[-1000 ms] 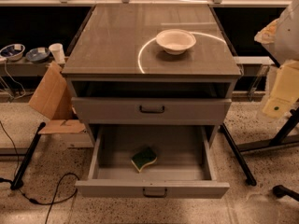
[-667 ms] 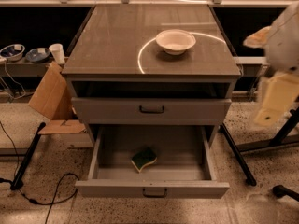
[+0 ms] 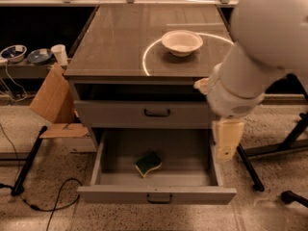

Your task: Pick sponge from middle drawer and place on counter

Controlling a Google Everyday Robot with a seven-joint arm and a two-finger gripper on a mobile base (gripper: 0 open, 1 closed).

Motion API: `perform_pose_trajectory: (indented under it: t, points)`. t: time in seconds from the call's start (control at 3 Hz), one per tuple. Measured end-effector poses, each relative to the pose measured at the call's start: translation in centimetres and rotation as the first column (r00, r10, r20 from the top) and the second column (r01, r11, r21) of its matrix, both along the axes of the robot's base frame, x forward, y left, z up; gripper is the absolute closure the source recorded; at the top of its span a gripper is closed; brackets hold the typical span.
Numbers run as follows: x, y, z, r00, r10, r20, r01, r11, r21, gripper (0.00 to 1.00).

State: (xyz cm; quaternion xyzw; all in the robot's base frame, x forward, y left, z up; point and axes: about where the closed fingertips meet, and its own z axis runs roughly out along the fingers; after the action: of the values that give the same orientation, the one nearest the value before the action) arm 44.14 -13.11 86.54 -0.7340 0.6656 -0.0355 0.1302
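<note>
**Green-on-yellow sponge lying in the pulled-out drawer**

Wavy-edged little sponge (image 3: pixel 148 163), dark green scrubby face up with the yellow body showing along one edge, lies on the flat grey floor of the middle drawer (image 3: pixel 192 150), near the front and roughly centre. The drawer is a matte grey box with low walls and a small dark handle. Up top, the glossy grey-brown counter (image 3: pixel 120 37) has a curved light streak and a round white bowl (image 3: pixel 182 42). The cream-coloured gripper (image 3: pixel 227 141) hangs off the smooth white arm (image 3: pixel 260 47) by the drawer's right wall. It's spread open.
</note>
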Motion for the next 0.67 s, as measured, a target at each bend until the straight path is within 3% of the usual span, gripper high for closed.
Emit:
perform_pose_trajectory:
  t: [0.33, 0.67]
  points:
    - [-0.1, 3.6, -5.9, 0.9863, 0.162, -0.034, -0.164, 0.984, -0.076, 0.00]
    - [-0.4, 8.1, -12.5, 0.9372, 0.348, -0.022, -0.346, 0.921, -0.178, 0.00]
